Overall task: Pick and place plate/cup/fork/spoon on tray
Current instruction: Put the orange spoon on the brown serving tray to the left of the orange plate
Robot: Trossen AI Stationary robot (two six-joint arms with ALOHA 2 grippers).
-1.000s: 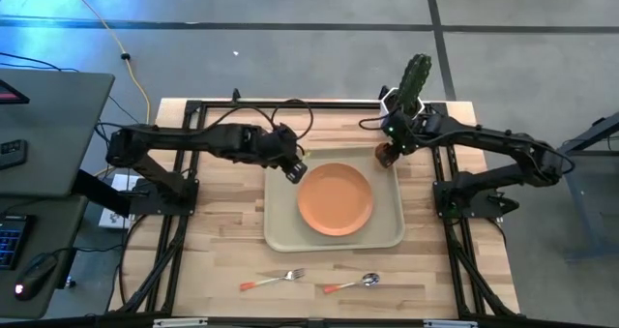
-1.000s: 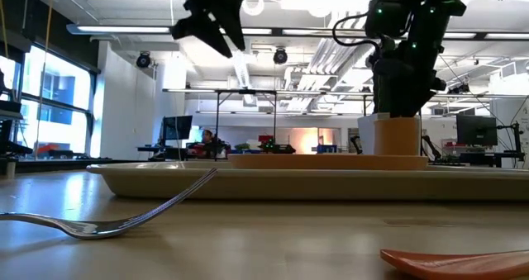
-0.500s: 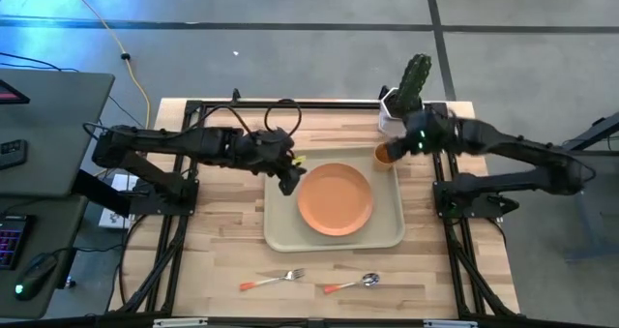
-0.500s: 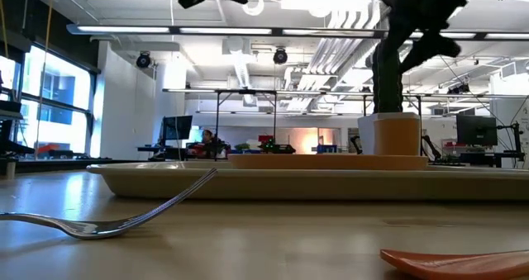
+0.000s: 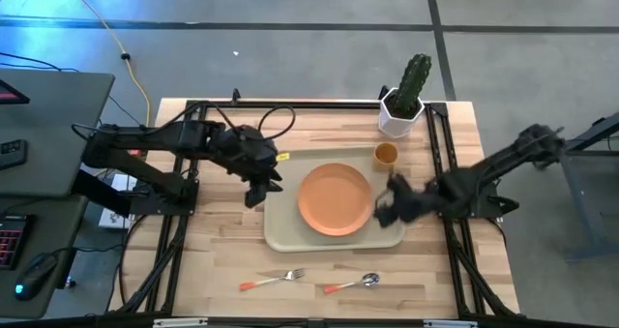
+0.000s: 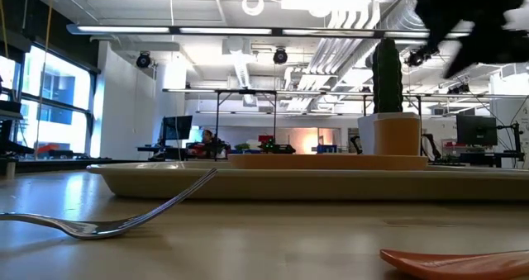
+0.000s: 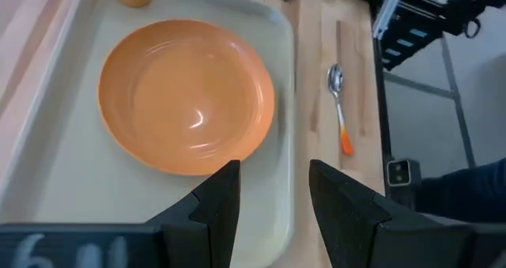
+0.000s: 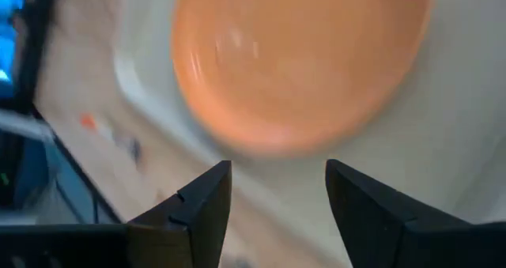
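Note:
The orange plate (image 5: 335,198) lies flat in the middle of the beige tray (image 5: 282,233). The orange cup (image 5: 385,155) stands upright in the tray's far right corner. The fork (image 5: 274,279) and the spoon (image 5: 352,283) lie on the table near its near edge. My left gripper (image 5: 254,191) is open and empty just off the tray's left edge; its wrist view shows the plate (image 7: 187,94) and the spoon (image 7: 340,102). My right gripper (image 5: 385,209) is open and empty above the tray's right side, beside the plate (image 8: 300,62).
A white hexagonal pot with a cactus (image 5: 402,115) stands at the table's far right, just beyond the cup. Bare wood lies left of the tray and around the fork and spoon. A grey side desk (image 5: 48,125) stands off the table's left edge.
My right gripper has come away from the cup, risen, and swung toward the table's near edge, over the tray's right side. The cup stays upright in the tray's far right corner. My left gripper has drawn back from the tray's far left corner toward the table's left edge.

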